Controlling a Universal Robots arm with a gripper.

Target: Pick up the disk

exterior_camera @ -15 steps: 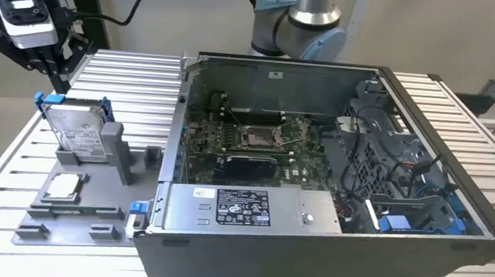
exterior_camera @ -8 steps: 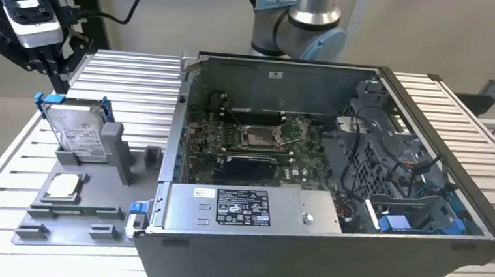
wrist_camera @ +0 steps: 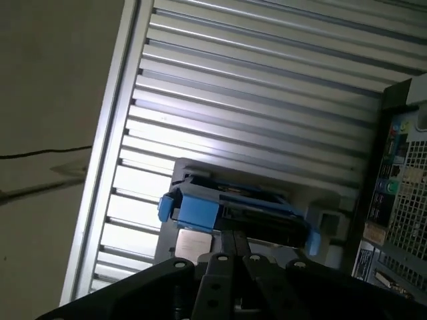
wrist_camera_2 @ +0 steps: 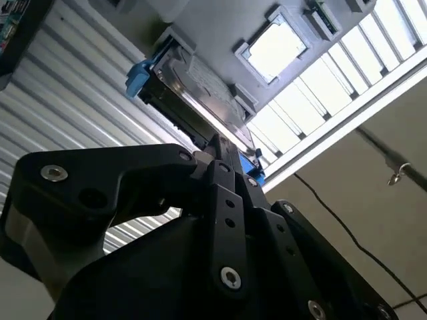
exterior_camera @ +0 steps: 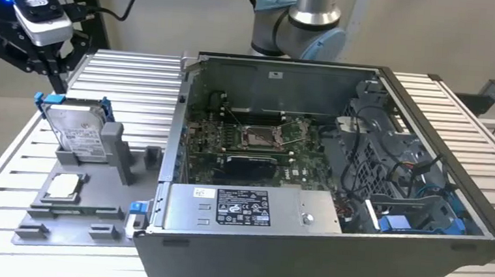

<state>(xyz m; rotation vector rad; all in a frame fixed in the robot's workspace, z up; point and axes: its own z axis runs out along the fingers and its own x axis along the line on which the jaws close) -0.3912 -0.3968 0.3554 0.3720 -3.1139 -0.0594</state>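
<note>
Disk [exterior_camera: 78, 127] upright, slotted in grey holder [exterior_camera: 104, 201]

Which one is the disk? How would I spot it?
Find the big open computer case; on the exterior view's left of it lies a grey holder plate. The disk stands upright in a slot at that plate's far end. Unlike the small square chip lying flat nearby, it is silver with a white label and blue frame.
</note>
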